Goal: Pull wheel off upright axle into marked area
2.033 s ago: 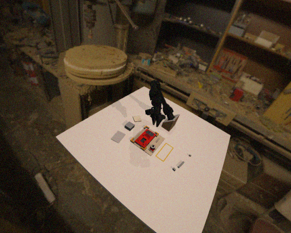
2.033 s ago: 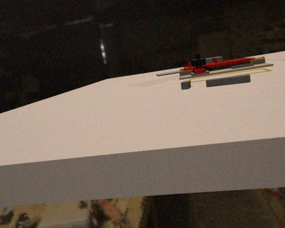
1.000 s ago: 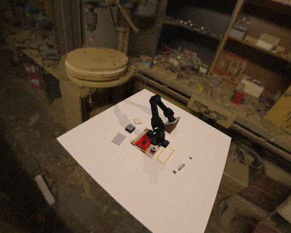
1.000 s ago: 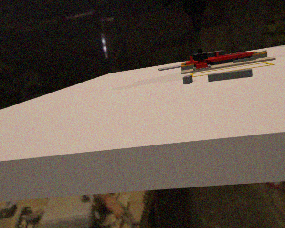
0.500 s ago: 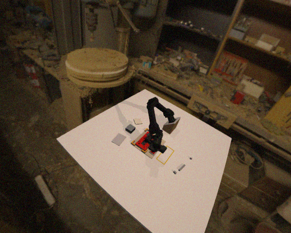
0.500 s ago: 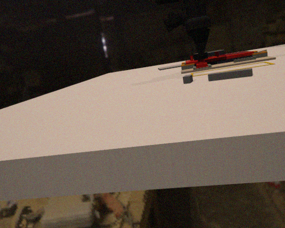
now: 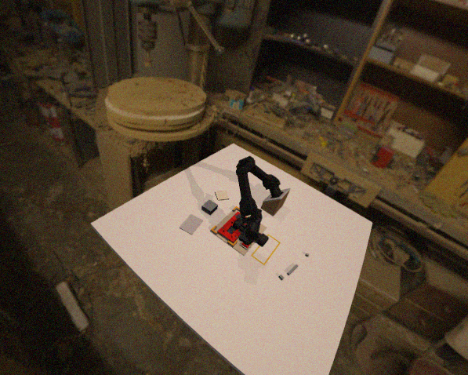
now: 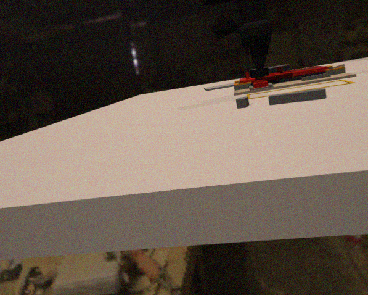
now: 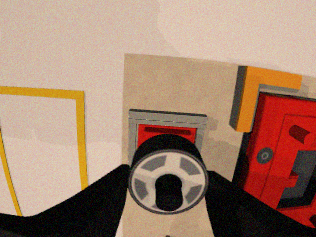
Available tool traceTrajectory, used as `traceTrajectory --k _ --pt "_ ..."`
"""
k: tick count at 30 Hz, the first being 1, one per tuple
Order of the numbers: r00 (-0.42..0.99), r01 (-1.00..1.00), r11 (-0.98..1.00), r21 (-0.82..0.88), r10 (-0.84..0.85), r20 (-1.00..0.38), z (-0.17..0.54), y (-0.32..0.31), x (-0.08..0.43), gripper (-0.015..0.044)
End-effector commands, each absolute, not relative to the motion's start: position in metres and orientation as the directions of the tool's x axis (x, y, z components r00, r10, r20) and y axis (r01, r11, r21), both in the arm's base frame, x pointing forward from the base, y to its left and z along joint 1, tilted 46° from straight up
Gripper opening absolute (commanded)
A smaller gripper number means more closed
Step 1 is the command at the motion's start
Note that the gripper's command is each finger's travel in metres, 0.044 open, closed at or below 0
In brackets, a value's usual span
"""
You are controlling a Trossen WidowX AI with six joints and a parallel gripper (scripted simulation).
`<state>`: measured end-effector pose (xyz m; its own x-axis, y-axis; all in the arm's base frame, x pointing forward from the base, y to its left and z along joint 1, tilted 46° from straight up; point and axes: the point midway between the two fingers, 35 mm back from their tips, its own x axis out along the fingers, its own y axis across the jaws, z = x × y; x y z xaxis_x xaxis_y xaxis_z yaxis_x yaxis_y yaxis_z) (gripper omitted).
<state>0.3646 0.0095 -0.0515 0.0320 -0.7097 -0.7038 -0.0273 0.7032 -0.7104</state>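
The wheel, with a black tyre and a pale spoked face, sits around the upright black axle above a red and grey mount on a tan board. My gripper points down and is shut on the wheel, one finger at each side. The wheel is mostly hidden by the arm and fingers in the top and exterior views. How far it sits up the axle cannot be told. The marked area, a yellow outline, lies on the table beside the board, with nothing seen inside it.
A red block assembly with orange corner pieces shares the board. A grey bar and a small grey block lie beyond the outline. A dark box and a grey plate lie on the other side.
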Motion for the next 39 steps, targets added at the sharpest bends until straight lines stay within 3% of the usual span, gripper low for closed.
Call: traceTrajectory --k 1,39 --pt "0.033 -0.024 0.702 -0.712 -0.711 -0.702 -0.0503 0.0104 0.3647 0.0000" --pt "0.036 -0.027 0.702 -0.712 -0.711 -0.702 -0.0419 0.0196 0.3646 0.0000"
